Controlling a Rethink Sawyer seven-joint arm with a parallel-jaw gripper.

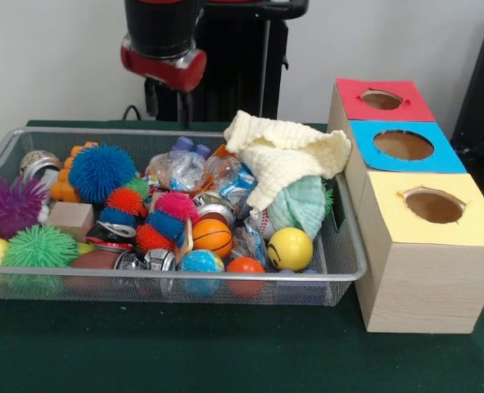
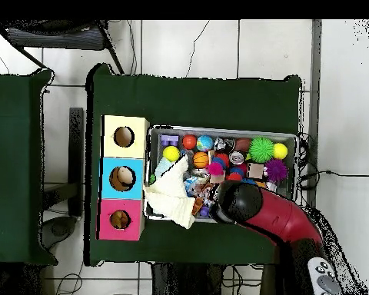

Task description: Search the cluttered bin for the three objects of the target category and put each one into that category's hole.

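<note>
Judging the search barely begun: nothing visibly moved out of the cluttered bin (image 1: 340, 274), silver mesh heaped with balls, cans and a cream cloth (image 1: 287, 155); right of the bin, the hole (image 1: 382, 100), red-surrounded, farthest box; above the back part of the bin, gripper (image 1: 184, 110) raised, grip cannot be told

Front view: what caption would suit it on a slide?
Red arm hangs over a wire bin of toys, beside boxes with red, blue and yellow holes.

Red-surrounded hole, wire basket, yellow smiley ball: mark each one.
Red-surrounded hole (image 1: 382, 99), front view, on the dark opening.
Wire basket (image 1: 176, 273), front view, on the near rim.
Yellow smiley ball (image 1: 290, 248), front view, on its middle.
</note>
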